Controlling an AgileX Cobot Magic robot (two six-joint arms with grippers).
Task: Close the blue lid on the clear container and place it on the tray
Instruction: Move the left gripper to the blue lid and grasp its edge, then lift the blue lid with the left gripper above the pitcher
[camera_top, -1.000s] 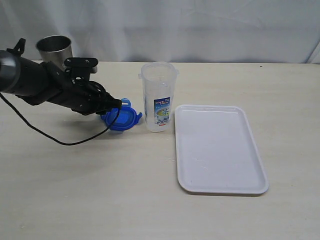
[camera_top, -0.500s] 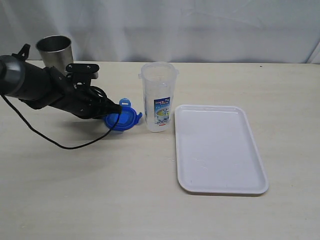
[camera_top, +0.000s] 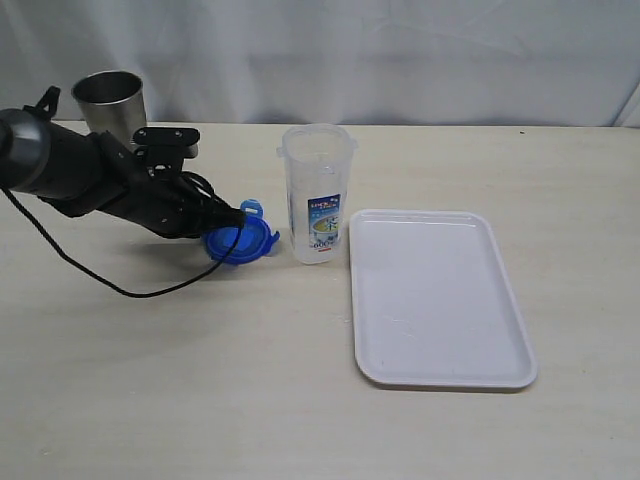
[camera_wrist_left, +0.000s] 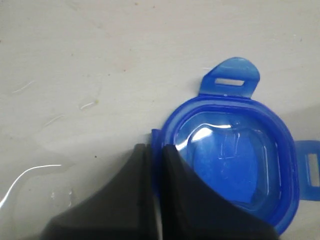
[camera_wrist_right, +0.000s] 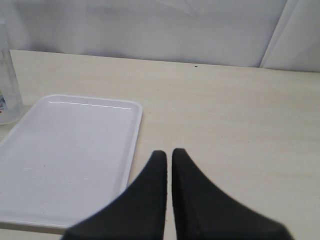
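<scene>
Left end effector pinches the blue lid, hiding its edge; right end effector pressed together above the pale desk.

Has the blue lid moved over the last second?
Yes, slightly: the blue lid has drawn leftward, widening its gap from the clear container, with the left gripper pinching its rim.

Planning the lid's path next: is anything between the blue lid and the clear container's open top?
Nothing visible does. The blue lid, pinched at its edge by the left gripper, is close beside the clear container, with only bare table between. The steel cup stands well off that path.
</scene>
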